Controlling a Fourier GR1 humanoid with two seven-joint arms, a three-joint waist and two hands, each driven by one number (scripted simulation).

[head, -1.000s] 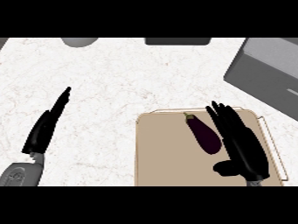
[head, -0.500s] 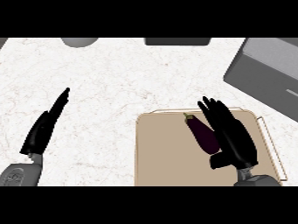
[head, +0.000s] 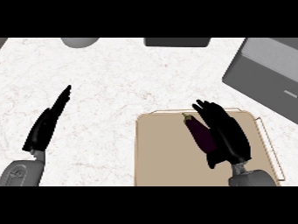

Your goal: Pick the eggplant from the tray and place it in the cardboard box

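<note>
Lengthwise, dark purple eggplant (head: 199, 133) on tan tray (head: 164, 153)

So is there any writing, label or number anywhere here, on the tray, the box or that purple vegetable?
None can be read.
The tray, the eggplant and the counter carry no writing.
The grey box at the upper right bears only a small pale mark, with no letters visible.
Neither the left hand nor the right hand bears a label.
</note>
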